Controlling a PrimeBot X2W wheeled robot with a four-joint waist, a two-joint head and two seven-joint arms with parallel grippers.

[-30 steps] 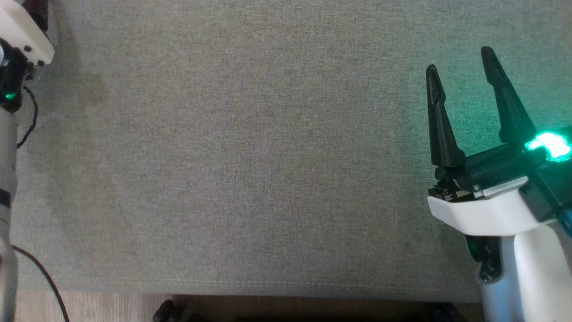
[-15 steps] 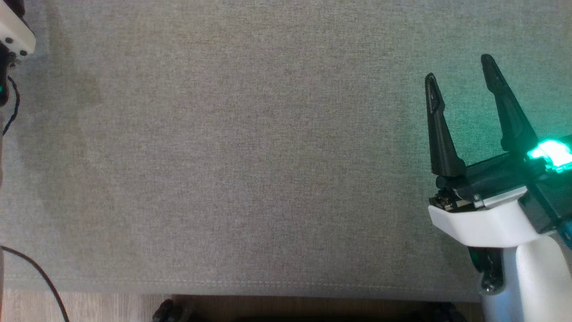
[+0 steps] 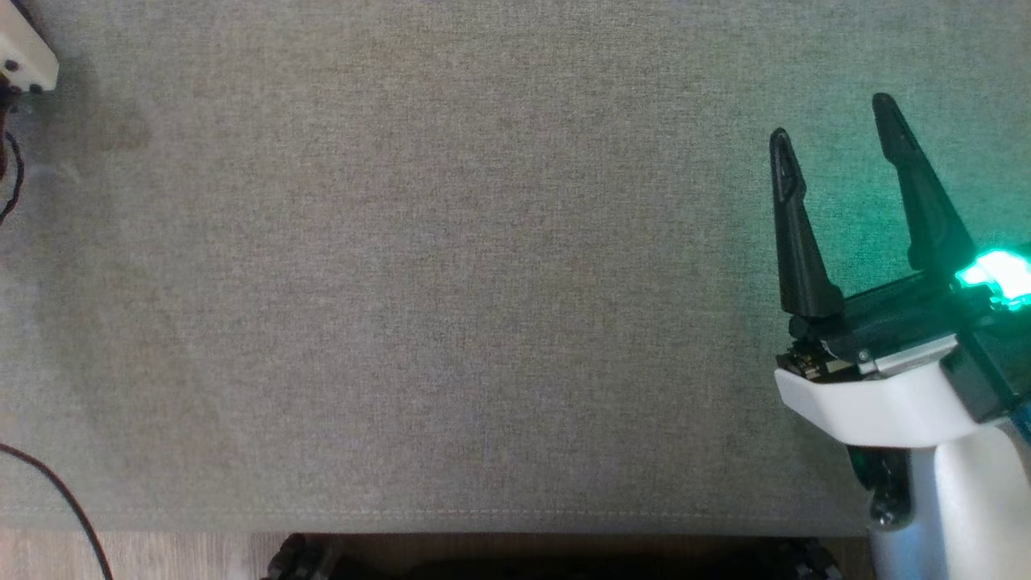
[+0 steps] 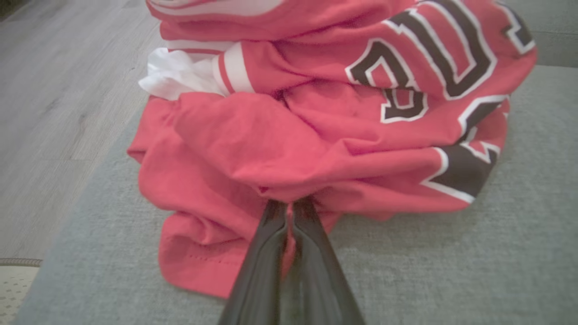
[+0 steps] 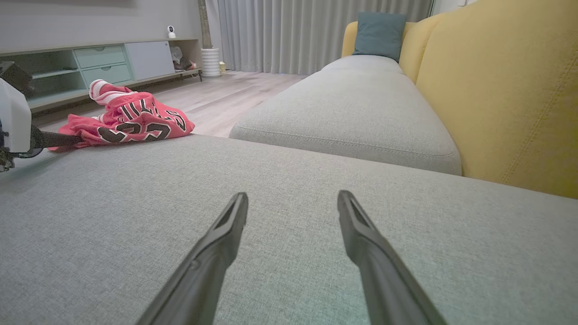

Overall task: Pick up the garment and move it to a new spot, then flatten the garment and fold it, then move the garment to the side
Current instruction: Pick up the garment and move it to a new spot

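Observation:
The garment [image 4: 316,131], a red jersey with black white-outlined lettering and white striped trim, lies crumpled near the edge of the grey cushion [image 4: 451,253]. My left gripper [image 4: 289,207] is shut, its two fingertips pinching a fold at the near side of the heap. The right wrist view has the garment [image 5: 131,119] far off to the left, with the left arm's fingers [image 5: 54,140] reaching into it. My right gripper [image 3: 831,119] hovers open over bare cushion at the right, nothing between its fingers [image 5: 226,234].
The grey cushion [image 3: 451,282] spans the head view, its front seam along the bottom. A wood floor [image 4: 54,90] lies beyond the garment. A second grey seat [image 5: 352,108] with a yellow backrest [image 5: 510,90] and a teal pillow [image 5: 379,29] stands to the right.
The left arm's white wrist housing has slid further toward the head view's upper left corner. The right gripper stays open in about the same place.

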